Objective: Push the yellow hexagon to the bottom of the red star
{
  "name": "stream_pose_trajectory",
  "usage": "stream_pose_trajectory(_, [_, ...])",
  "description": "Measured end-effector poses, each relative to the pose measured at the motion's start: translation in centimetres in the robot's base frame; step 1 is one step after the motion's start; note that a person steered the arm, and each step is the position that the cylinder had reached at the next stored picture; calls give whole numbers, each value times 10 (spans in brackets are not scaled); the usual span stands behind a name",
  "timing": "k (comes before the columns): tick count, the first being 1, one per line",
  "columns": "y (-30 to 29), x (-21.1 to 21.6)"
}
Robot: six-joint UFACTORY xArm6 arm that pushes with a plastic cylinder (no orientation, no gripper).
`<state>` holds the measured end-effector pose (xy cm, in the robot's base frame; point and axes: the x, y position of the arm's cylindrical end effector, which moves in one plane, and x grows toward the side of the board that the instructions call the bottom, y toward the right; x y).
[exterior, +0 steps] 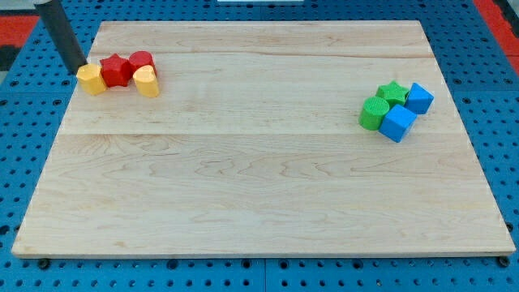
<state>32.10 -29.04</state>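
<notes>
One rod only, no jaws to open or shut, my tip (80, 69) touching the yellow hexagon (92, 79) at its upper-left, hexagon pressed against the red star's (116, 70) left side, top-left of the surface (259, 186).

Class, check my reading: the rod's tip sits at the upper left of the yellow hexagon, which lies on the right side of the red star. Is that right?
Not quite. In the camera view the yellow hexagon lies on the left side of the red star, not the right. My tip does sit at the hexagon's upper left.
</notes>
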Motion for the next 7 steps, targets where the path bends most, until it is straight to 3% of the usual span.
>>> stream_pose_trajectory(2, [0,26])
stream_pose_trajectory(7, [31,27])
